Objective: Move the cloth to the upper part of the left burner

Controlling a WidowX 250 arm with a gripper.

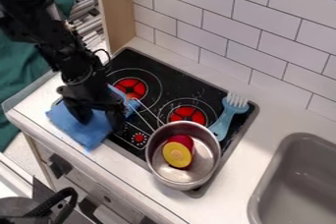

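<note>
Treat step in hand as grasping. Locate black two-finger gripper (98, 117) at mid-left of frame, spread wide over crumpled light-blue cloth (92, 133), partly on white surface (263, 137), partly on black flat-topped stove (177, 83). Can't tell contact w/ fabric. Straddle a fold; close on several layers for firm hold w/o pressing hard. Lift vert. until cloth clears stove edge, then shift toward upper R of frame, to far side of red-centred round left burner (131, 88). Lower, release, retract straight up to avoid drag. Watch cloth's R end near thin wire handle (150, 112): possible snag.

Containers: note round silver metal pot (213, 159), lower centre of frame, opening up, at stove's near edge, holding red-and-yellow rounded toy (178, 154). Don't bump. See also grey rectangular sink (282, 161), lower R of frame, well apart from route.
</note>
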